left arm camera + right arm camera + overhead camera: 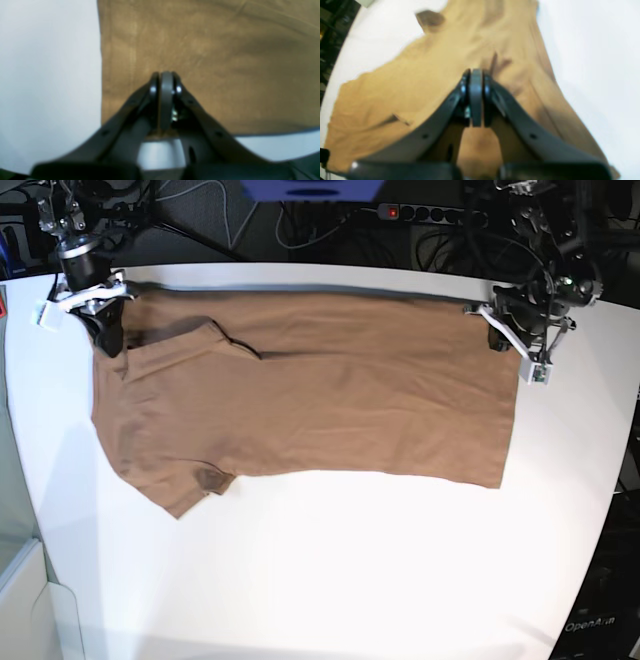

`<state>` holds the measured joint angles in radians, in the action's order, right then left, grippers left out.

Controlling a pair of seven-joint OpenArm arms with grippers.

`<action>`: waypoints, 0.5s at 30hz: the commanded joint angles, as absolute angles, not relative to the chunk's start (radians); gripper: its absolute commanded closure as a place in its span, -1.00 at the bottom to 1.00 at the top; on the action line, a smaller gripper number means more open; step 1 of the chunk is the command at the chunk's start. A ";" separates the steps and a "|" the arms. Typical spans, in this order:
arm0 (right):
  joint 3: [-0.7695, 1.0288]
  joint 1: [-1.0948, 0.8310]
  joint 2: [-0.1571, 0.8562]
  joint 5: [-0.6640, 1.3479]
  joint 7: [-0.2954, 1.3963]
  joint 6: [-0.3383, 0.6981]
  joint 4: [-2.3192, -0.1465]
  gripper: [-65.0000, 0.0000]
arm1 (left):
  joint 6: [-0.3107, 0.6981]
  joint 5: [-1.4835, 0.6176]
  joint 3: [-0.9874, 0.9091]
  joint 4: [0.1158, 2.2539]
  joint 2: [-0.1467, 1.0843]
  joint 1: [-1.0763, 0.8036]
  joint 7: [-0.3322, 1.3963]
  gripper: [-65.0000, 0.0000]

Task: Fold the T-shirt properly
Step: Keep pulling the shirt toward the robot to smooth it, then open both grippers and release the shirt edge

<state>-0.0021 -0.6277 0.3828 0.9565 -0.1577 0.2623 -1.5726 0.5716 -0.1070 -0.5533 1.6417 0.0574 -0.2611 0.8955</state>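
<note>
On a white round-edged table (330,580) with dark cabling behind it, we see the plain tan-brown short-sleeved cotton T-shirt (320,395) spread sideways across the far half, folded lengthwise, collar toward nine o'clock and hem toward three. At ten o'clock our right gripper (108,340) is above the shoulder cloth, its jaws pressed together. At two o'clock our left gripper (495,340) sits at the hem corner, jaws likewise pressed together.

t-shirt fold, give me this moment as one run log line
T-shirt spread on table | left gripper shut at hem end | right gripper shut at collar end
</note>
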 commanded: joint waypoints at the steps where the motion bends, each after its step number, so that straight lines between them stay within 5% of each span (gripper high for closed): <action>1: 0.004 -0.636 0.395 0.963 -0.176 0.274 -1.586 0.98 | 0.562 -0.079 -0.555 1.649 0.059 -0.262 0.929 0.94; 15: -0.001 -0.590 0.404 0.963 -0.174 0.274 -1.587 0.98 | 0.562 -0.079 -0.552 1.745 0.012 -0.225 0.931 0.94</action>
<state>-0.0063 -0.5953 0.3874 0.9565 -0.1474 0.2607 -1.5715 0.5671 -0.0689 -0.5495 1.7203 -0.0002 -0.2348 0.9451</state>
